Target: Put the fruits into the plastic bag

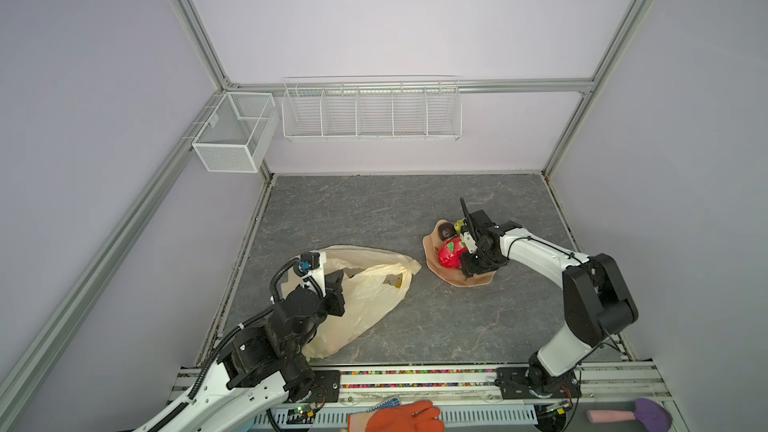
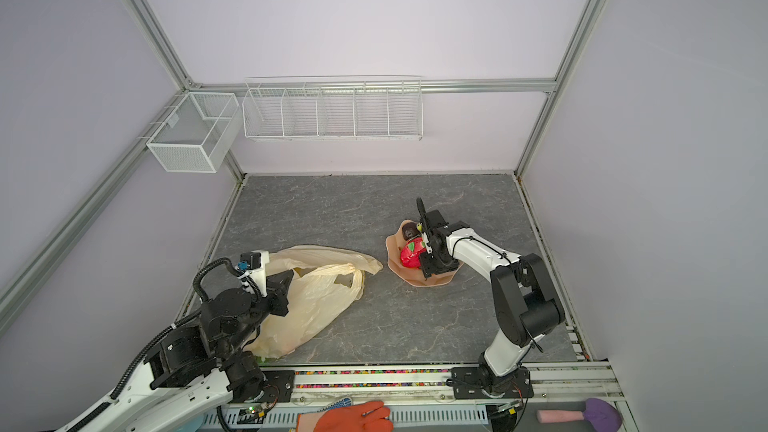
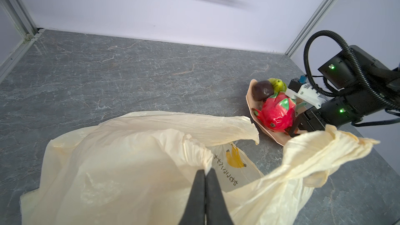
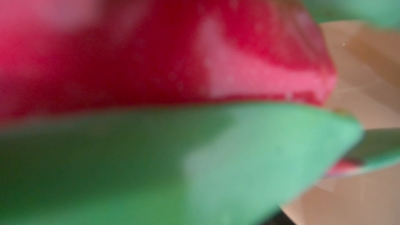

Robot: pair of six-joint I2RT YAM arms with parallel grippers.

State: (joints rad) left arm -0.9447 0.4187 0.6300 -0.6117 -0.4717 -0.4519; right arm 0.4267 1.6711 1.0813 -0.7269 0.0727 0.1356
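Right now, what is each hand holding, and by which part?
Left hand: thin cream-yellow plastic bag, pinched at its mouth edge. Right hand: at the big red dragon fruit; grip cannot be told.

Walls: pale lilac walls (image 1: 395, 14) close the back and both sides; plain, matte
Frame: aluminium frame (image 1: 519, 86) follows the wall joins; slanting posts at upper left and upper right, a level rail across the middle of the frame
Rack: white wire rack (image 1: 372, 112) hangs on the back wall, upper middle; five compartments
Basket: white mesh basket (image 1: 232, 135) hangs just left of the rack, on the left-hand rail
Floor: dark grey floor (image 1: 374, 209), stone-patterned with pale veins; lower middle
Front edge: metal track (image 1: 415, 380) crosses the bottom; many-coloured specks along it
Light: soft, even; faint shadow under the rack
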